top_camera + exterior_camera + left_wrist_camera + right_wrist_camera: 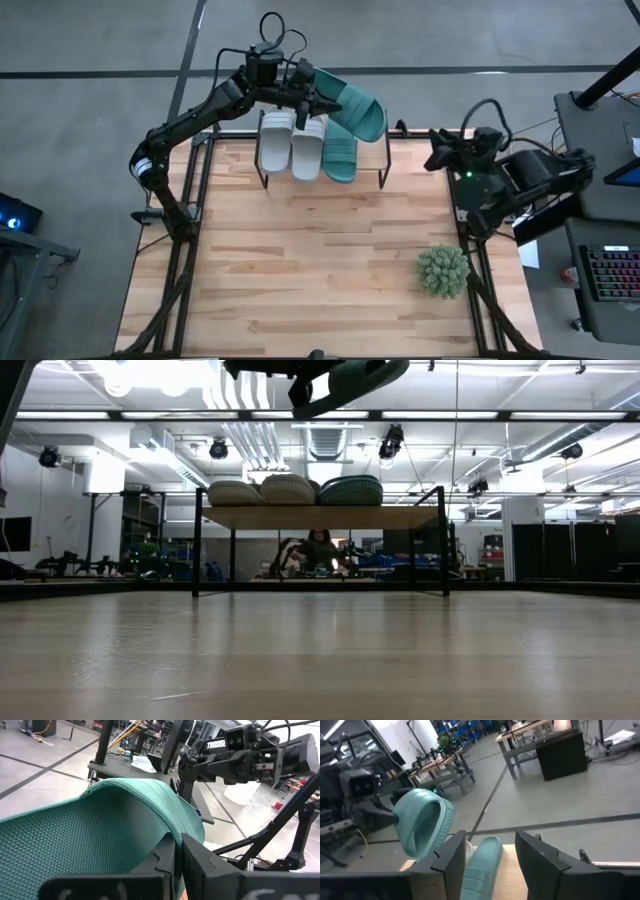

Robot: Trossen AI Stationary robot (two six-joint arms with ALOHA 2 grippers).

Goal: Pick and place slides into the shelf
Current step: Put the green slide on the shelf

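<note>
High view first: the left gripper (312, 100) hangs over the back of the shelf (372, 160), its jaws clamped on a teal slide (358, 108) that juts tilted above the rack's far right part. On the shelf top lie two pale slides (291, 143) side by side and the other teal slide (340, 152) just beside them, leaving bare board only toward the right. The right gripper (440, 152) waits off the table's far right edge, and a spiky plant ball (443, 271) sits on the table (300, 260) well apart from the shelf. Low view: the three placed slides show as low humps on the shelf top, while the carried teal slide hangs high above them, clear of the board. Left wrist view: the jaws are pressed together on the teal strap, and the right arm shows beyond. Right wrist view: that arm's jaws stand partly apart with nothing between them; past them are the held teal slide and, lower, the placed one. The risk I see is in the set-down: the held slide is pinched by one edge and tilted, so it could swing or slip as it comes down, land on the placed teal slide and nudge it, or catch the shelf's edge and tip off behind the table if released too far out.
</note>
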